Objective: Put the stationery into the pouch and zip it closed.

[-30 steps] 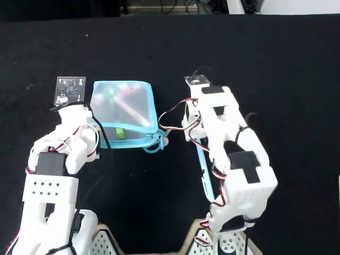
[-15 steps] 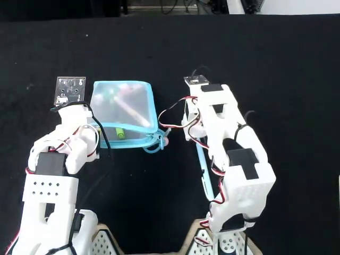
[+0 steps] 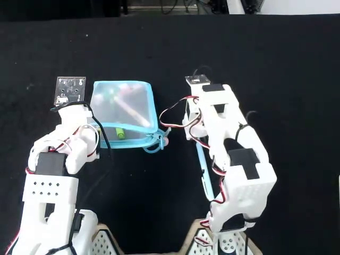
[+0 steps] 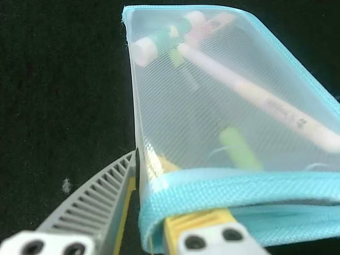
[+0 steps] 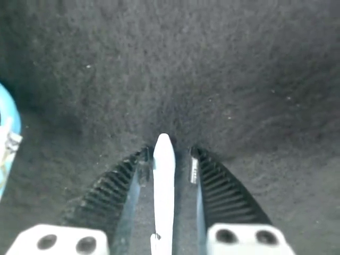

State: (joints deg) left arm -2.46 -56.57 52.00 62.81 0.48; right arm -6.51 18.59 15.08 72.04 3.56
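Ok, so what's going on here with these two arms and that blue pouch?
The left pincer grips a corner of the mesh pouch, which lies on the black table with some stationery already inside. The right pincer is low over the table beside the pouch, open, with a white-tipped pen lying between its fingers and a small gap on each side. That pen is not in the pouch yet.

**Desk:** How is the light?

**Photographer:** Bright and even from above in the high view. The white arms [image 3: 234, 154] stand out pale against the black table [image 3: 297, 64], which soaks up most of the light.

**Desk:** Shadows?

**Photographer:** Soft ones. A dark patch pools at the right gripper [image 5: 166, 155] (wrist view). The pouch [image 4: 212, 106] glows pale and evenly lit.
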